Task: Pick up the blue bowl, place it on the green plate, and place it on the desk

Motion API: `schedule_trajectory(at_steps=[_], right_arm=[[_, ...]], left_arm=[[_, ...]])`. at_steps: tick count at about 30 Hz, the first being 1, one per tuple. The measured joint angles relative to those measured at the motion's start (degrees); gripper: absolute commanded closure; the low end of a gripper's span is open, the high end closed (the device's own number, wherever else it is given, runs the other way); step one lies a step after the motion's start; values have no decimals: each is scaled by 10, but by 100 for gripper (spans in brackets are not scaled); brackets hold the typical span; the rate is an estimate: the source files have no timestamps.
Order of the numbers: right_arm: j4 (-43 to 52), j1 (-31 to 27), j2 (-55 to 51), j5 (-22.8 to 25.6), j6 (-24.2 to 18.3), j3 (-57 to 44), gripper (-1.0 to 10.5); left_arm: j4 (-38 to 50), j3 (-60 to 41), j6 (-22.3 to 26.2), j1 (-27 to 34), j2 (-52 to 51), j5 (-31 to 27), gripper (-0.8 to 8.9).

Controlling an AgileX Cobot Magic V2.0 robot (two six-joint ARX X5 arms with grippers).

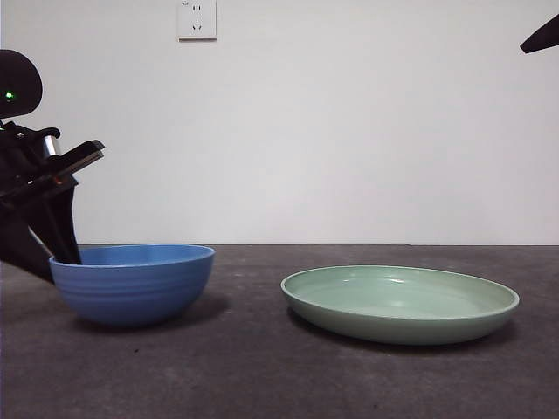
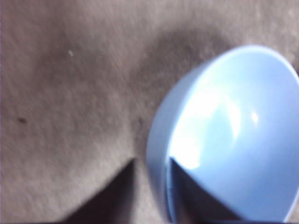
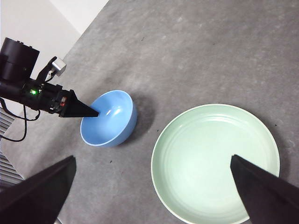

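The blue bowl [image 1: 133, 284] stands on the desk [image 1: 262, 375] at the left. My left gripper [image 1: 63, 255] reaches down from the left edge and straddles the bowl's near-left rim, one jaw inside and one outside. In the left wrist view the jaws [image 2: 152, 160] are close together on the rim of the bowl [image 2: 233, 130]. The green plate [image 1: 400, 303] lies empty to the right of the bowl. My right gripper [image 3: 152, 158] is open and empty, high above the plate [image 3: 215, 163]; its view also shows the bowl [image 3: 110, 119] and my left gripper [image 3: 96, 113].
A white wall with a socket [image 1: 196, 19] stands behind the desk. The right arm shows only as a black tip [image 1: 541, 35] at the top right corner. The desk's edge and a light floor [image 3: 42, 23] lie beyond the left arm.
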Motion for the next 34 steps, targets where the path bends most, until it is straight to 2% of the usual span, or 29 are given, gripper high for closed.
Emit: schedule_trajectory(at_steps=[6, 10, 15, 18, 22, 28, 34], right_arm=[[-3, 0, -5, 7, 0, 0, 370], [-20, 0, -32, 39, -5, 0, 370], [-56, 0, -69, 80, -25, 0, 370], [-81, 0, -87, 83, -35, 0, 370], [-110, 0, -107, 112, -43, 0, 370], [-143, 0, -142, 146, -55, 0, 370], [-175, 0, -179, 169, -58, 0, 370]], left_arm=[[4, 3, 0, 0, 0, -11, 798], [-10, 20, 0, -8, 0, -26, 798], [-63, 77, -1, -49, 0, -68, 798], [-93, 132, -3, -83, 1, -89, 798], [-135, 231, -7, -131, 24, -108, 798], [-195, 384, -6, -200, 114, -109, 798], [-220, 486, 1, -266, 213, -110, 798]])
